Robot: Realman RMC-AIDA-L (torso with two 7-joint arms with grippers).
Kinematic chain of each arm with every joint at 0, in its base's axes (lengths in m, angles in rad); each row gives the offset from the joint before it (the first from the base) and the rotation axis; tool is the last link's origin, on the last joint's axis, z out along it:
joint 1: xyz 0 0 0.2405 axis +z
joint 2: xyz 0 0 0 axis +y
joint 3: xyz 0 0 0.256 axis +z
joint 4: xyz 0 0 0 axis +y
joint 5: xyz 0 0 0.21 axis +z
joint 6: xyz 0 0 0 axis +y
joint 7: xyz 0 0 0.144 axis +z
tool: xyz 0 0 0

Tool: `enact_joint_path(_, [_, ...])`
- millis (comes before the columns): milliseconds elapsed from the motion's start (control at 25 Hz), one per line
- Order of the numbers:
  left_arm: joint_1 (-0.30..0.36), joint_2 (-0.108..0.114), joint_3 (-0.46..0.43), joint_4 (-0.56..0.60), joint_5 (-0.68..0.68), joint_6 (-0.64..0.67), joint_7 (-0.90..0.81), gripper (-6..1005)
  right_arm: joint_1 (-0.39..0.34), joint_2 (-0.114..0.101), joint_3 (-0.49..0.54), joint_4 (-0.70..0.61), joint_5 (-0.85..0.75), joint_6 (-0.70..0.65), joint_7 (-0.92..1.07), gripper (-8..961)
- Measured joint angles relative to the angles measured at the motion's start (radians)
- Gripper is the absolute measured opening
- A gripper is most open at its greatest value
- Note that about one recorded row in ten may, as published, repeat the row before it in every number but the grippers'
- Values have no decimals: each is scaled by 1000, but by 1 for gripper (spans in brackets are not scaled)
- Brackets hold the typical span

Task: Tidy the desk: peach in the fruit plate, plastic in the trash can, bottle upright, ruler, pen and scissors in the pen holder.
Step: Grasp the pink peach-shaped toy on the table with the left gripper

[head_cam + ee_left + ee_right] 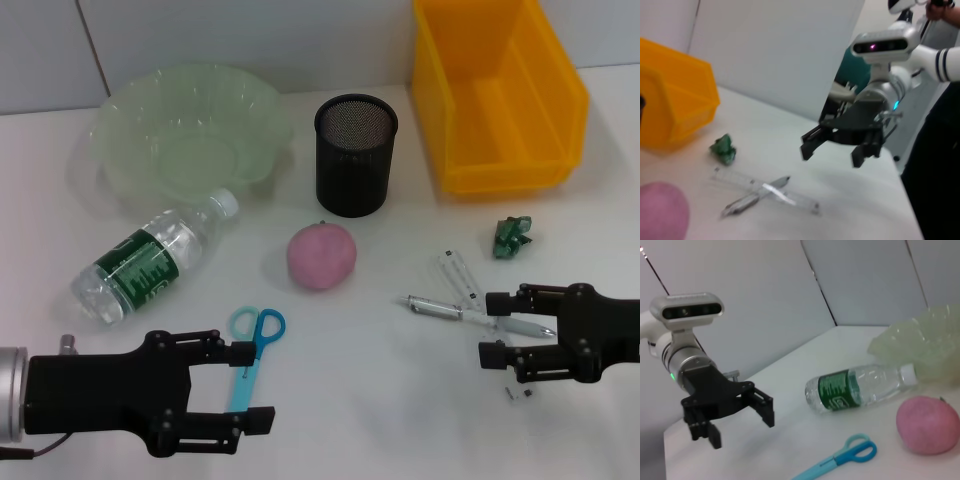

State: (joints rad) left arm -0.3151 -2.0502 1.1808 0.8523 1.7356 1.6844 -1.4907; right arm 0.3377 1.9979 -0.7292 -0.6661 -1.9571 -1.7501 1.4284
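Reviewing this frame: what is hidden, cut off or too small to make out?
- Head view: the blades of the blue-handled scissors are partly hidden behind the left gripper.
- Head view: the silver pen and clear plastic ruler are partly hidden by the right gripper.
- Head view: the small dark speck is too small to identify.
- Left wrist view: the pink peach is cut off by the edge.

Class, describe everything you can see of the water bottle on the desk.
The water bottle is clear plastic with a green label and a white cap. It lies on its side on the white desk, cap pointing toward the pale green fruit plate, at or near its rim. The peach lies apart from it, as do the scissors. Neither gripper touches it.
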Motion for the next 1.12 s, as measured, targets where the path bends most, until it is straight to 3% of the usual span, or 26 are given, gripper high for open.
enact_joint_path(320, [-10,-7,-73,-4,75,-24,11,782,1,10,-7,10,-17,12,-22,824])
enact_joint_path(1120, [-8,-14,-88,-6,44,3,38,778,6,11,-1,16,-19,18,-28,819])
